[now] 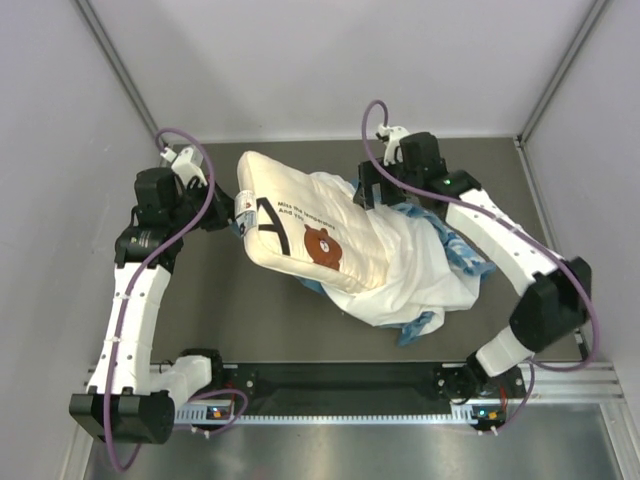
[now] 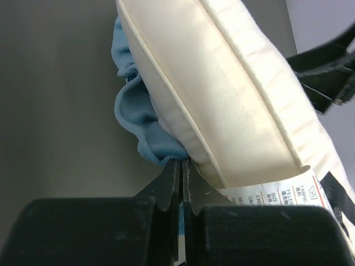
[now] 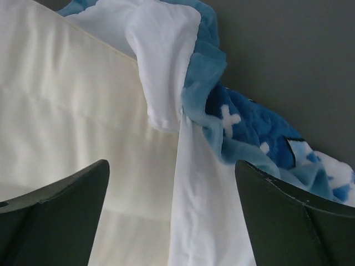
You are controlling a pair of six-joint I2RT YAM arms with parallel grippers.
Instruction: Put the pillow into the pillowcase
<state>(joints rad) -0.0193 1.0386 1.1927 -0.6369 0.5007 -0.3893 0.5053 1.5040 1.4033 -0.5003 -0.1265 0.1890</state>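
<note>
The cream pillow (image 1: pixel 295 215) lies across the middle of the table, its bear logo (image 1: pixel 322 246) facing up. The pillowcase (image 1: pixel 425 275) covers its right end, white inside showing and blue fabric bunched at the right. My left gripper (image 1: pixel 233 216) is at the pillow's left end. In the left wrist view it (image 2: pixel 182 164) is shut on the pillowcase's blue ruffled edge (image 2: pixel 136 113) under the pillow (image 2: pixel 233 94). My right gripper (image 1: pixel 366 196) is open at the pillow's far side. In the right wrist view it (image 3: pixel 172 213) is just above the white lining (image 3: pixel 205 216) and the pillow (image 3: pixel 72 116).
The dark grey table mat (image 1: pixel 230 300) lies under everything. Pale walls close in at the left, back and right. A black rail (image 1: pixel 340 380) runs along the near edge. The right arm (image 2: pixel 327 66) shows beyond the pillow in the left wrist view.
</note>
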